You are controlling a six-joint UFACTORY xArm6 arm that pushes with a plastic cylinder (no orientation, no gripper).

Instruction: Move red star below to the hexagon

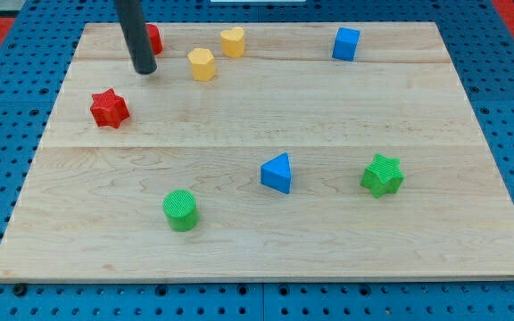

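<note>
The red star (pixel 109 108) lies on the wooden board (pixel 266 241) at the view's left. The yellow hexagon (pixel 201 64) lies up and to the right of it, near the view's top. My tip (pixel 145 69) stands on the board between them, above and to the right of the red star and left of the hexagon, touching neither. The rod hides part of a red cylinder (pixel 153 38) behind it.
A yellow heart (pixel 232 41) sits just right of the hexagon. A blue cube (pixel 346 43) is at the top right. A blue triangle (pixel 277 173), a green star (pixel 382 175) and a green cylinder (pixel 181 210) lie in the lower half.
</note>
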